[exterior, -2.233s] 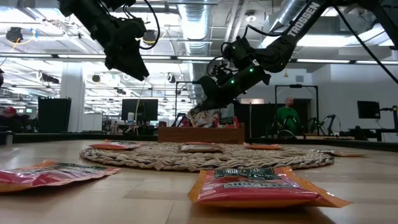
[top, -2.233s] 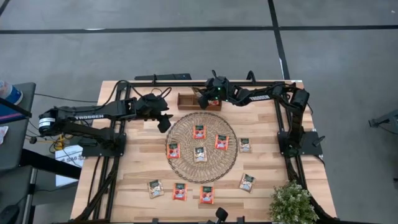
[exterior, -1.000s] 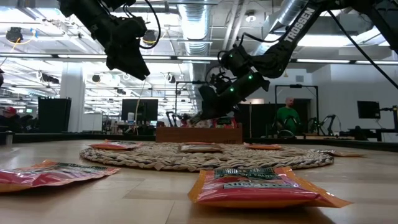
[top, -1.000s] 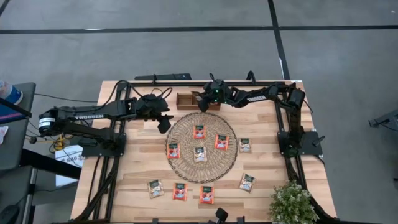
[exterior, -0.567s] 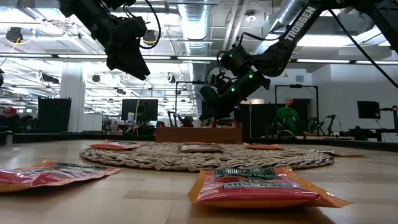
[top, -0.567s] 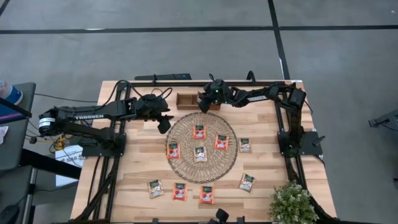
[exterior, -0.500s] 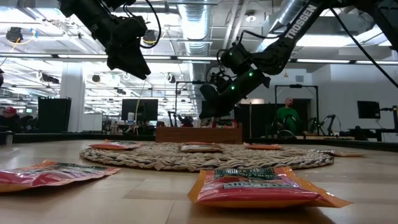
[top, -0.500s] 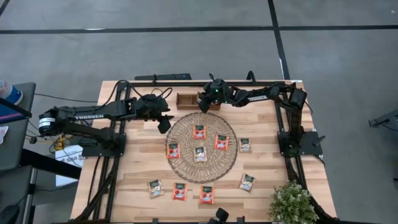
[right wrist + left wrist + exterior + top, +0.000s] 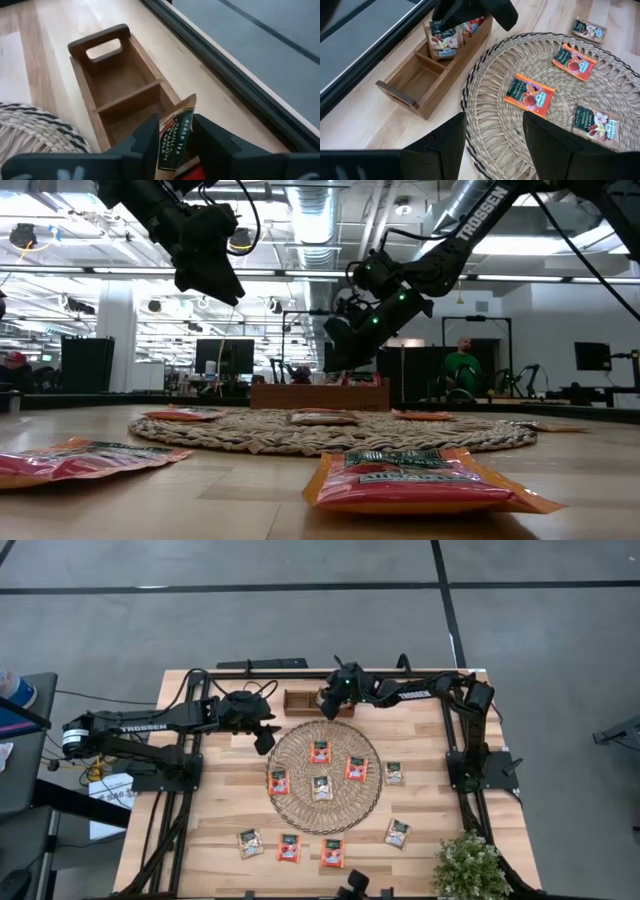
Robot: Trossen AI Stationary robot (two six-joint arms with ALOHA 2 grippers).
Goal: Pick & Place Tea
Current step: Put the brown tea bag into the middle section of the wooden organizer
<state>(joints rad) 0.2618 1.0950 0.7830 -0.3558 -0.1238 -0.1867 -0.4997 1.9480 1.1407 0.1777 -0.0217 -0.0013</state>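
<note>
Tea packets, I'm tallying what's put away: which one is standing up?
The pale packet leaning upright in the wooden tray, under the right hand; a red one leans in the tray too.

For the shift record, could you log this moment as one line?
right gripper: open over wooden tray | sachet: standing in tray | left gripper: open, waiting beside mat

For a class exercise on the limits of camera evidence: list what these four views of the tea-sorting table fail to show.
- High view: print on the sachets is too small to read.
- Right wrist view: the tray's near compartment sits behind the right gripper.
- Left wrist view: the mat is cut off by the picture's edge.
- Low view: the tray's inside is hidden by its wall.
</note>
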